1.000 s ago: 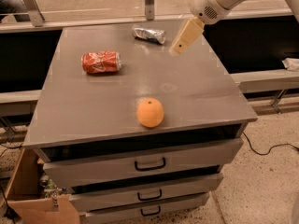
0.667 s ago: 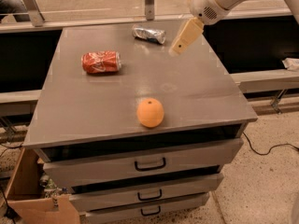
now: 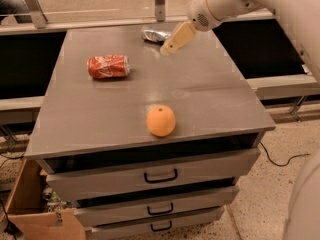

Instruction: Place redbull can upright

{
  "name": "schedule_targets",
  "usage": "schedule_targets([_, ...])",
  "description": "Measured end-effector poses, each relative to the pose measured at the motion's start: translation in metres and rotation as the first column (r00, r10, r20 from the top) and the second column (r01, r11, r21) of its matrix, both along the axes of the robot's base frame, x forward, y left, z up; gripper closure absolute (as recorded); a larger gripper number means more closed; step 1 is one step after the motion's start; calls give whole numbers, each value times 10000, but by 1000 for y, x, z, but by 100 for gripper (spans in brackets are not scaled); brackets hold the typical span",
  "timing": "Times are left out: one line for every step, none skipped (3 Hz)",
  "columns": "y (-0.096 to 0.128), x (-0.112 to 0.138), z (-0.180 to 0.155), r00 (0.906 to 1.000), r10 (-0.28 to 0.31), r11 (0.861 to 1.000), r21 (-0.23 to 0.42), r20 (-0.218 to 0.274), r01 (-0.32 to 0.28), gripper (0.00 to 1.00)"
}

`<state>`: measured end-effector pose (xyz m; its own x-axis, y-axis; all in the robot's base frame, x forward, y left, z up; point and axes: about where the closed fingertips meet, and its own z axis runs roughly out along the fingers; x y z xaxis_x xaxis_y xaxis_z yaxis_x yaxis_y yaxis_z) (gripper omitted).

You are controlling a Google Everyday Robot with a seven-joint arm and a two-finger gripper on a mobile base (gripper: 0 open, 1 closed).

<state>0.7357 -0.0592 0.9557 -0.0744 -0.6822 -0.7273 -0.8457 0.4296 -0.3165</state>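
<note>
Well behind the orange (image 3: 160, 120), near the far edge of the grey surface (image 3: 215, 91): the redbull can (image 3: 152, 34), silver and dented, lying on its side; likewise far behind the orange and a touch right of it, above the surface: the cream tool (image 3: 167, 49), slanted down to the left, close to the can, holding nothing visible; cannot tell how far open; behind and left of the orange, well apart from it: a red cola can (image 3: 108, 66), also on its side; below the orange: three drawers (image 3: 160, 176) with dark handles.
</note>
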Motion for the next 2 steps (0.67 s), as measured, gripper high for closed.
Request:
schedule_targets([20, 34, -10, 9976, -691, 9925, 1014, 25, 685, 0])
schedule_targets([27, 71, -19, 9895, -1447, 9719, 1876, -19, 1425, 0])
